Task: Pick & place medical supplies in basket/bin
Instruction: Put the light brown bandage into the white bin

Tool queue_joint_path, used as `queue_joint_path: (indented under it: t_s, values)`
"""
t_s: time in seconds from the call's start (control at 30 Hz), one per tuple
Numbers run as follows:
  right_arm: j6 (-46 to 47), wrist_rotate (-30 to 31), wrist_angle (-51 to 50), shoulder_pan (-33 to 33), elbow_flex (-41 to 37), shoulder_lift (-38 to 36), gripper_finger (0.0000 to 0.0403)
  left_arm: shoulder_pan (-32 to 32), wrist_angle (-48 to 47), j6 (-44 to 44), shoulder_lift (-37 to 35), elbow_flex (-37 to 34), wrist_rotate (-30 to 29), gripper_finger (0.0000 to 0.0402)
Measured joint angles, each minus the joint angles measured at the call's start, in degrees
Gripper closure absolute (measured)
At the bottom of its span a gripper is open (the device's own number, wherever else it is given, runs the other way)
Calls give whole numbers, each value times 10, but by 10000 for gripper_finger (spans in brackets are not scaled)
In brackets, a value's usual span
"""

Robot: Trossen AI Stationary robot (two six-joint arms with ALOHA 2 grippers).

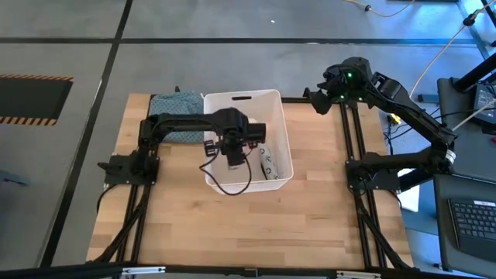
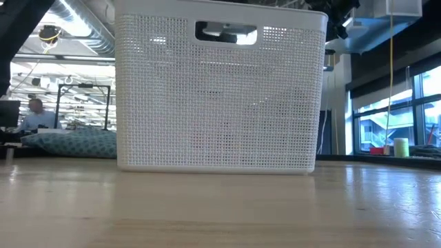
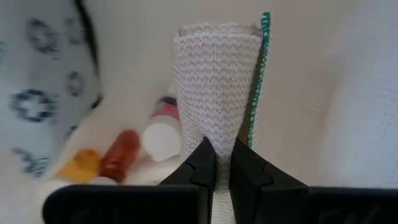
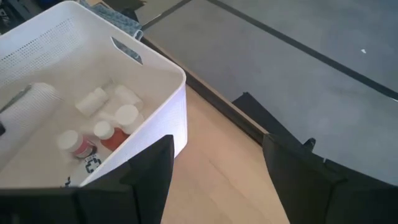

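Gauze, one beige roll [image 3: 214, 87] with a green-stitched edge, hung pinched between the left pincer's [image 3: 222, 163] closed fingers, inside the one white basket [image 1: 280, 116] on the counter [image 1: 232, 225]. Below it lay several small bottles, at least two white-capped [image 4: 107, 134], and a patterned packet [image 3: 37, 99]. The right pincer [image 4: 217, 158] waited wide apart beside the basket's corner.

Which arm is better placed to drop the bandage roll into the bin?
Left. Its gripper is over the bin, fingers shut on the white bandage roll. The right gripper is open, beside the bin's far corner.
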Motion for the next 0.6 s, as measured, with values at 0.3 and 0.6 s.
queue_joint_path:
  t_s: [0.3,0.6]
  values:
    - [14,0,1,0,0,0,155,-16,63,43,0,-93,-72,378]
    - [14,0,1,0,0,0,155,-20,97,57,-1,-114,-74,319]
